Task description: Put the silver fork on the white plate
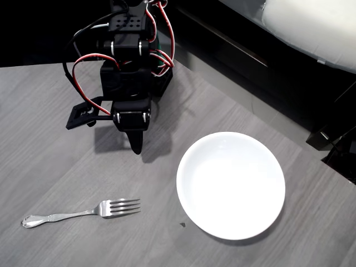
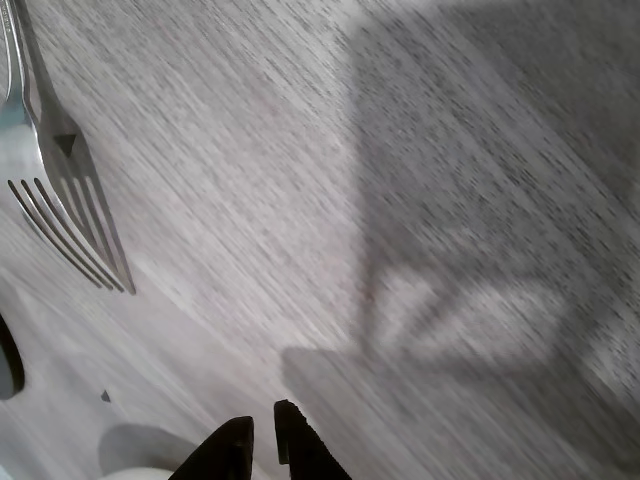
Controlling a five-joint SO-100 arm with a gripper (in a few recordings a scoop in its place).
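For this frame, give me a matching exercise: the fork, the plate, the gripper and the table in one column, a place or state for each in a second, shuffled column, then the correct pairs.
Column 1
1. silver fork
2. white plate
3. gripper
4. table

Column 2
A. grey wood-grain surface under everything
B. fingertips nearly together, holding nothing, above the bare table
C. round, nothing on it, at the right in the overhead view
D. lying flat at the lower left in the overhead view, tines towards the plate

Pairs: 1-D, 2-C, 3-B, 4-A
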